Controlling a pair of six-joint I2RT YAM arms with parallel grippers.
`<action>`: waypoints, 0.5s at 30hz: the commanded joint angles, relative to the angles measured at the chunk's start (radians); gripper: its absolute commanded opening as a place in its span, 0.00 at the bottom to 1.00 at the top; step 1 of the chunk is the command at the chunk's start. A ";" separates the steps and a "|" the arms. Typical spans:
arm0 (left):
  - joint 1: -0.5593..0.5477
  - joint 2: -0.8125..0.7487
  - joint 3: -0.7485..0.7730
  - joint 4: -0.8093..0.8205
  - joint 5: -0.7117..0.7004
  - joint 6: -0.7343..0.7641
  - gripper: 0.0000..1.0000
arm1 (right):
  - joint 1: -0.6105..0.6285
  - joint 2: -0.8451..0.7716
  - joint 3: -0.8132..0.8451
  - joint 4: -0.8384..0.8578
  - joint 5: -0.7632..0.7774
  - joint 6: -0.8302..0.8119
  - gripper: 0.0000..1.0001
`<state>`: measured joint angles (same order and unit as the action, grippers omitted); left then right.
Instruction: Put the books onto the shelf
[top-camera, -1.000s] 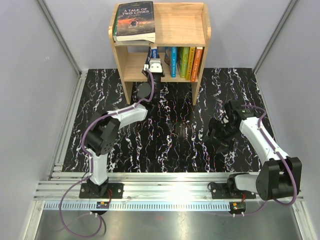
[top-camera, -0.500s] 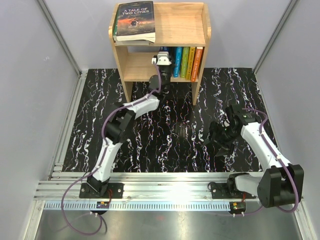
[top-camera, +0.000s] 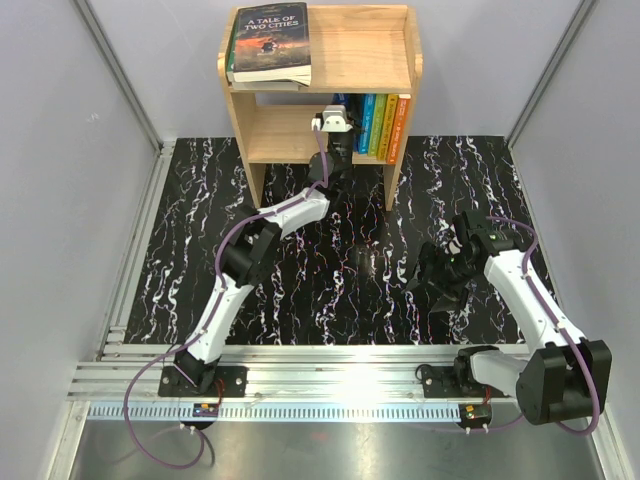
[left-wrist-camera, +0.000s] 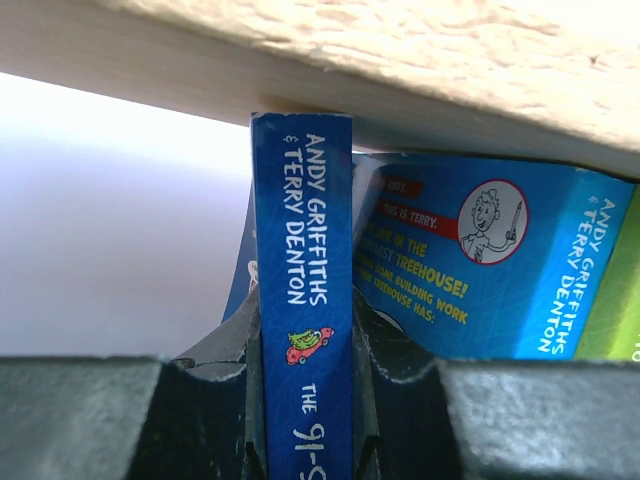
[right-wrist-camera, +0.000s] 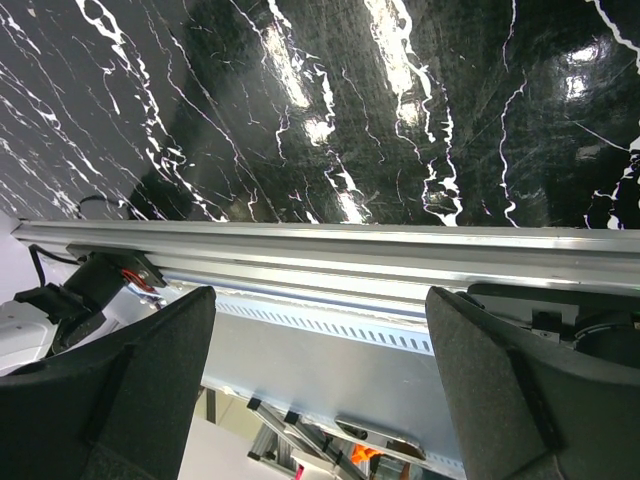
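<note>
Swinging right since a second ago, my left pincer (left-wrist-camera: 305, 380), clamped on the blue book (left-wrist-camera: 302, 220), has it beside the shelved row (top-camera: 382, 122) on the shelf (top-camera: 360, 50); I reckon only releasing remains, right pincer (right-wrist-camera: 320, 380) agape.

Plain grey walls (top-camera: 70, 120) close in a black white-veined table top (top-camera: 350, 300), light glaring off its middle, with a silver rail (top-camera: 330, 362) along the near edge.
</note>
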<state>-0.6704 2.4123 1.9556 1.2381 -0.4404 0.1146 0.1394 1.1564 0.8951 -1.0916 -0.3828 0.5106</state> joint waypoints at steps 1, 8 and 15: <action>-0.097 -0.024 0.022 0.431 0.126 -0.122 0.00 | 0.011 -0.027 -0.001 0.019 -0.010 0.009 0.93; -0.100 -0.157 -0.236 0.426 0.273 -0.067 0.43 | 0.009 -0.043 -0.001 0.022 -0.010 0.011 0.93; -0.106 -0.308 -0.491 0.374 0.338 -0.006 0.84 | 0.011 -0.060 0.010 0.016 0.002 0.009 0.93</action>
<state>-0.6849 2.1647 1.5166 1.2854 -0.3267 0.1333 0.1425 1.1244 0.8948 -1.0855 -0.3828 0.5167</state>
